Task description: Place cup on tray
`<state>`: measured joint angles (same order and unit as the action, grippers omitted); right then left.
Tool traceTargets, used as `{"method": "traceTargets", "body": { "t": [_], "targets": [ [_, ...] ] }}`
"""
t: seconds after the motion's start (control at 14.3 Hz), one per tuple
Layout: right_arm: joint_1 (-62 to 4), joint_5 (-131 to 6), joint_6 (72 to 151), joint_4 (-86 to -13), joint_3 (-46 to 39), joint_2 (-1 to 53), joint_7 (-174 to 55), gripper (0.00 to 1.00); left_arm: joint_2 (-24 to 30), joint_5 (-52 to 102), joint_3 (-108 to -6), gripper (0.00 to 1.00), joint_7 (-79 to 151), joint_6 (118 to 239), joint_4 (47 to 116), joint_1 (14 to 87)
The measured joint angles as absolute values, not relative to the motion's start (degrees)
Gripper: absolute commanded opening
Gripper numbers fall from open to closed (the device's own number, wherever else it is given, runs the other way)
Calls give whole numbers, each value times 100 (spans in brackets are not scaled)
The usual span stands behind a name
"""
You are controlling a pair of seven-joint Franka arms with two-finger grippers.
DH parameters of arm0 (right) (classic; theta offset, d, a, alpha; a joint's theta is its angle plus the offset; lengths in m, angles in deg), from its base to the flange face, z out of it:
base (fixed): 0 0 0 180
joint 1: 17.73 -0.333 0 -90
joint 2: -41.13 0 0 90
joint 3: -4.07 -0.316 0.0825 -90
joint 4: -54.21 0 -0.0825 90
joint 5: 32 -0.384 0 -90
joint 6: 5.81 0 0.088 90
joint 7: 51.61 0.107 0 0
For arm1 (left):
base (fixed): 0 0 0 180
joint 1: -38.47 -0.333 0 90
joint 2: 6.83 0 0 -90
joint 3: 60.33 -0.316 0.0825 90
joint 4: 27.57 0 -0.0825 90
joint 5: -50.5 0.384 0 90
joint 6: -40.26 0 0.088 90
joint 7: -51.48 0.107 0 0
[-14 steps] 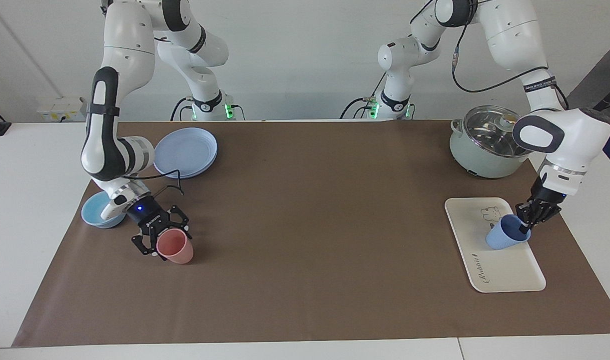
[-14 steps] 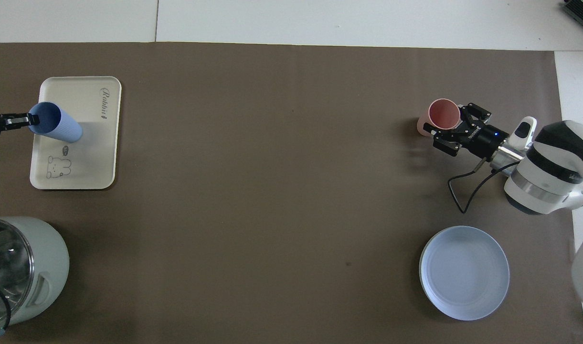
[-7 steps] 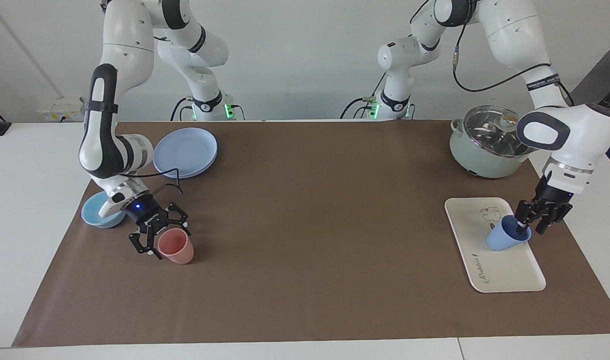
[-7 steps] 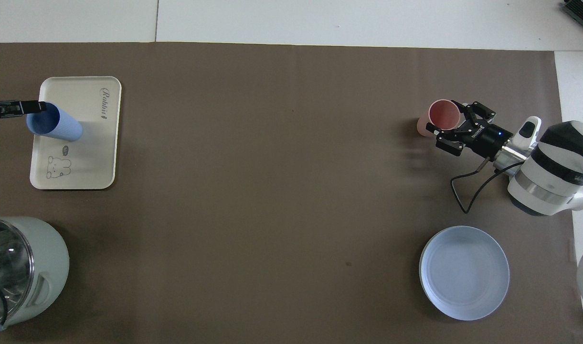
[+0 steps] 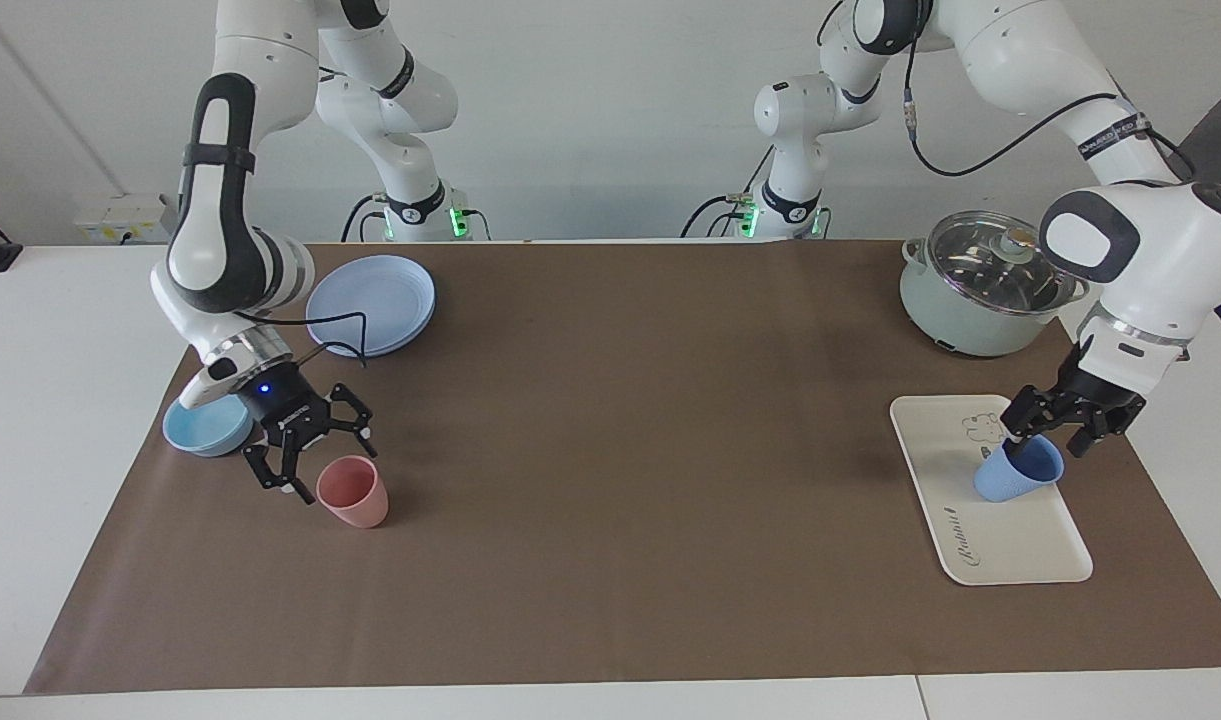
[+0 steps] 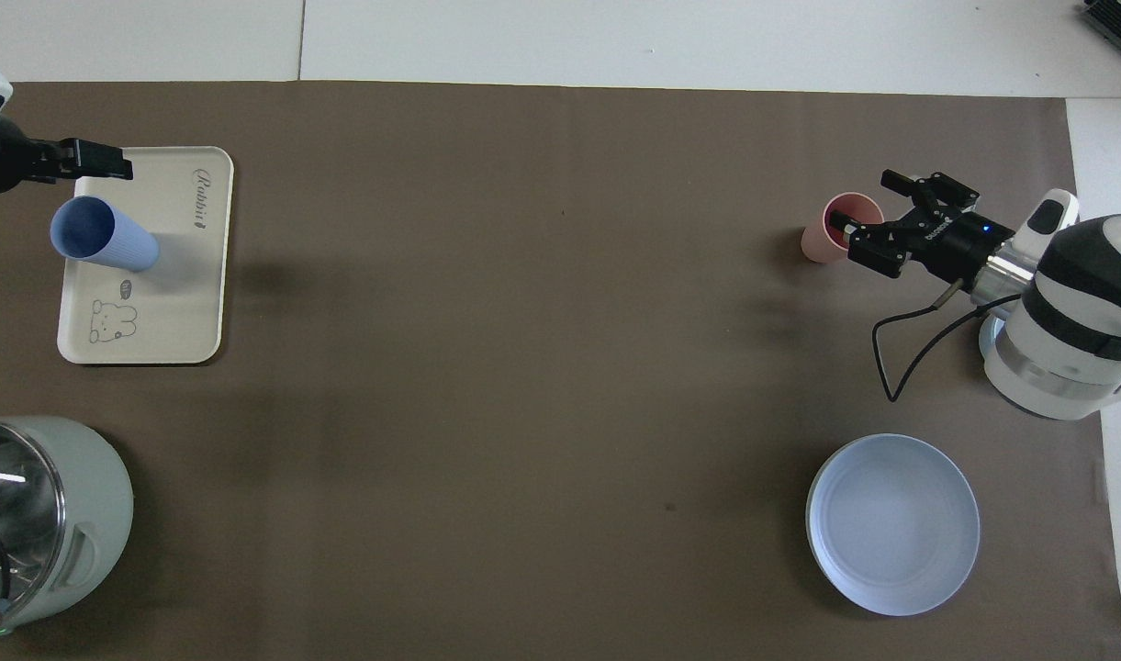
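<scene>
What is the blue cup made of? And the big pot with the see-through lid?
The blue cup looks like matte plastic: dull, even colour, faint ribs, no shine. The pot looks like pale green painted metal; its lid looks like glass with a shiny metal rim, though I can't be sure.

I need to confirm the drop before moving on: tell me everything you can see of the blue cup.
The cup is a small periwinkle-blue tapered tumbler with no handle, plastic by its look. It stands upright and mouth up on the cream tray, on the part toward the bear drawing and by the tray's edge at the left arm's end of the table. Nothing shows inside it. The left hand hangs open well above its rim, apparently clear of it; only the tray touches it.
</scene>
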<state>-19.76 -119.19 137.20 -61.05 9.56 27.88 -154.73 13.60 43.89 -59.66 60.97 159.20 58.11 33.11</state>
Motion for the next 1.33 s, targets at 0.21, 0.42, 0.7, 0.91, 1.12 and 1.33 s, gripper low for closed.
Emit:
{"method": "traceTargets", "body": {
  "t": [0.21,0.42,0.7,0.91,1.12,1.33],
  "targets": [
    [-2275,-10939,14146,-6095,957,3067,-14229,100,1354,4629,-5973,97,5591,14879,5304,3733],
    [-2310,-9517,14169,-5975,970,3199,-13048,100,1200,5000,-5966,97,5387,13957,4956,4058],
    [-2335,-7032,14012,-5791,971,3434,-11085,100,316,5088,-5967,97,5342,13144,5029,4140],
    [-2367,-5413,13443,-5627,961,3696,-9421,100,-301,5094,-5966,98,5342,12948,5478,4140],
    [-2365,-4227,12573,-5516,967,4009,-7750,100,-575,5096,-5966,98,5341,12952,5916,4140],
    [-2358,-3204,11267,-5468,973,4375,-5699,100,-628,5096,-5966,100,5342,13024,6104,4140]
  ]
}}
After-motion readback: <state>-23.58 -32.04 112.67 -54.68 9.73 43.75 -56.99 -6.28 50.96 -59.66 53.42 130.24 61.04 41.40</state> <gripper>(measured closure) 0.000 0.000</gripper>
